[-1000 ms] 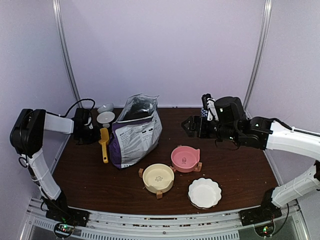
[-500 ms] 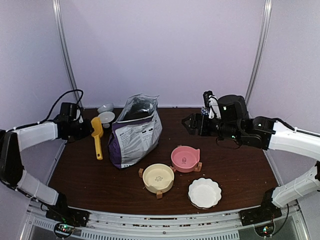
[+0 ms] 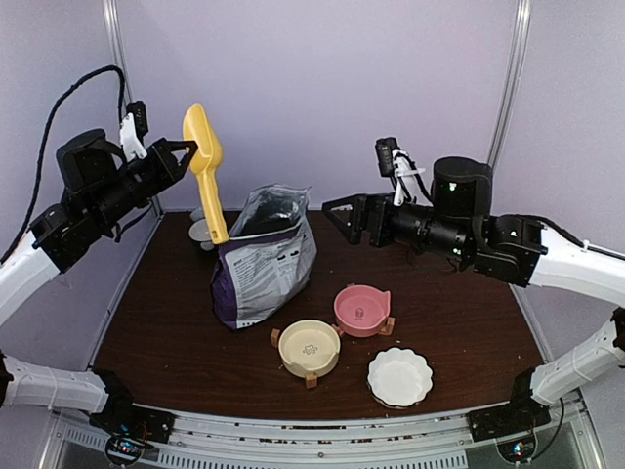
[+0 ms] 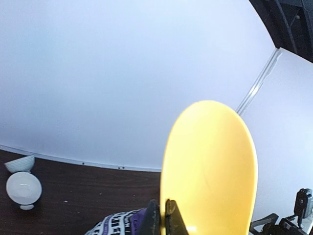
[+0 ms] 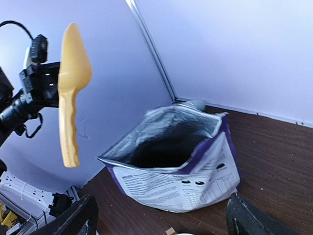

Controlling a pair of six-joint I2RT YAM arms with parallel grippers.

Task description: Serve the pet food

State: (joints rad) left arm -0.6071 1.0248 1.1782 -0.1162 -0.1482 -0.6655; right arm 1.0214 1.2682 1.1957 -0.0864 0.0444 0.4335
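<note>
**Aloft, a yellow scoop is held beside the open food bag**

Clamped in the left fingers (image 3: 181, 149), a yellow plastic scoop (image 3: 206, 166) hangs high over the left side of the dark brown wooden worktop (image 3: 166, 332). Its bowl points up and its handle points down. The fingers grip it close to where bowl and handle meet, and in the left wrist view the scoop's bowl fills the lower middle of the frame.

Just right of the scoop, a purple pet-food bag with a white printed label (image 3: 264, 266) stands upright with its top open. Its foil-lined mouth shows only a dark interior, so the pet food itself cannot be made out in any view.

From the other side, the right fingers (image 5: 78, 218) stand wide apart and grip nothing. They hover above the worktop, aimed at the bag's open mouth.

Nearer the arms' bases sit three dishes. A pink bowl on a small wooden stand (image 3: 361, 308) is nearest the bag's right side, and a cream bowl on a similar stand (image 3: 310, 347) sits just left of it and nearer the arms' bases. A white scalloped dish (image 3: 399, 376) lies to the right of the cream bowl. Behind the bag's left edge, two small white bowls (image 3: 203, 227) rest near the back wall.
</note>
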